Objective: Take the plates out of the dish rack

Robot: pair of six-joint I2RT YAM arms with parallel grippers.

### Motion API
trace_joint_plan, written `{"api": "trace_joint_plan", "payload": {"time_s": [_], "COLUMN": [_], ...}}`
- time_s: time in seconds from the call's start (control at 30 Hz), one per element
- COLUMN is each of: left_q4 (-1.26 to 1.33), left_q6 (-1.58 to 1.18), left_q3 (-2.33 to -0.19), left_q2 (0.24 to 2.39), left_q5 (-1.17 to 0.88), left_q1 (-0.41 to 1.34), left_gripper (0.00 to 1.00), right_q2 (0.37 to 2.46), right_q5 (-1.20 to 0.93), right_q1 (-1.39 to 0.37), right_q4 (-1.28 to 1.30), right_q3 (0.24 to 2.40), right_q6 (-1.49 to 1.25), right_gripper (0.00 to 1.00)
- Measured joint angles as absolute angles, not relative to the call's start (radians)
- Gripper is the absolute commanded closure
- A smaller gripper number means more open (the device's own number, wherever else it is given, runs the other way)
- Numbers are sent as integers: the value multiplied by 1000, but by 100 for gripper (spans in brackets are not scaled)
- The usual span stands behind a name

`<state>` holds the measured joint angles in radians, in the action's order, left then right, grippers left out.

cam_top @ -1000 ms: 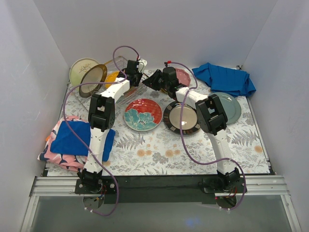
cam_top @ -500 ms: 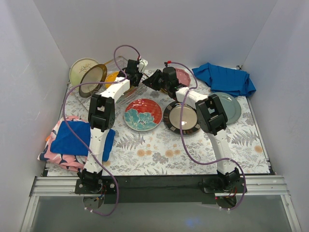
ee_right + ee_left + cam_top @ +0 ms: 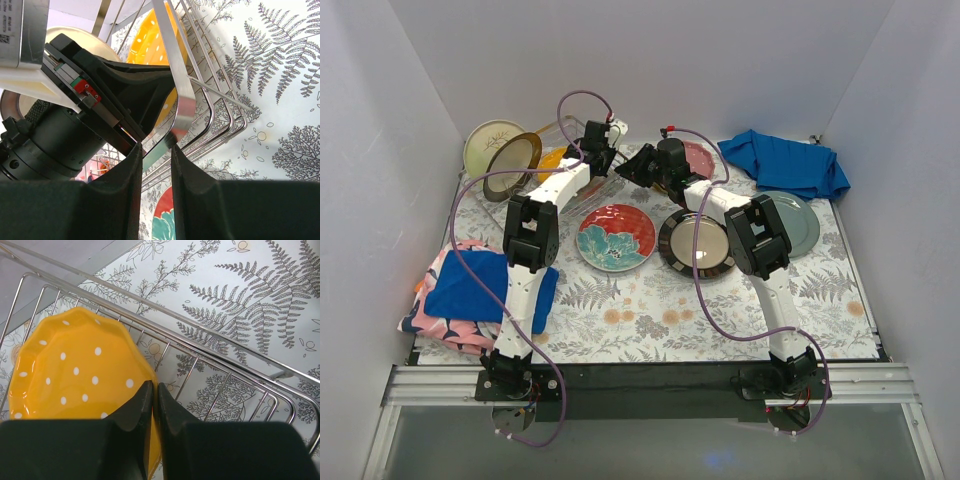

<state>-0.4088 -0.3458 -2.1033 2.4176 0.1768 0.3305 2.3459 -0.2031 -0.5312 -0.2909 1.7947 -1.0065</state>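
Observation:
The silver wire dish rack (image 3: pixel 582 190) stands at the rear left of the table. An orange dotted plate (image 3: pixel 75 375) stands in it, and my left gripper (image 3: pixel 155 387) is shut on its right rim. My right gripper (image 3: pixel 156 150) reaches in from the right and is shut on the rack's flat end band (image 3: pixel 176 65). From above, the two grippers (image 3: pixel 592 160) (image 3: pixel 628 172) almost meet over the rack. A teal-red floral plate (image 3: pixel 616 237), a dark-rimmed glossy plate (image 3: pixel 697 243), a grey-teal plate (image 3: pixel 795 222) and a pink plate (image 3: pixel 700 155) lie flat on the table.
A cream plate (image 3: pixel 490 142) and a brown-rimmed plate (image 3: pixel 515 158) lean at the rack's far left end. A blue cloth (image 3: pixel 785 162) lies at the rear right. Another blue cloth (image 3: pixel 470 290) lies on a pink floral cloth at the left edge. White walls enclose the table.
My left wrist has barely moved with the orange plate still in its grip. The right arm holds its place on the rack.

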Motion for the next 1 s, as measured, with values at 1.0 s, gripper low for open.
{"api": "trace_joint_plan", "payload": {"time_s": [1.0], "left_q4": [-446], "left_q6": [-334], "left_q3": [-2160], "left_q2": [2404], "left_q5": [206], "left_q1": [327], "left_gripper": [100], "right_q2": [2352], "right_q5": [-214], "right_q1": [-528], "right_q4": [-287], "right_q3": [1804], "right_q6": [-1007], "right_gripper": [99]}}
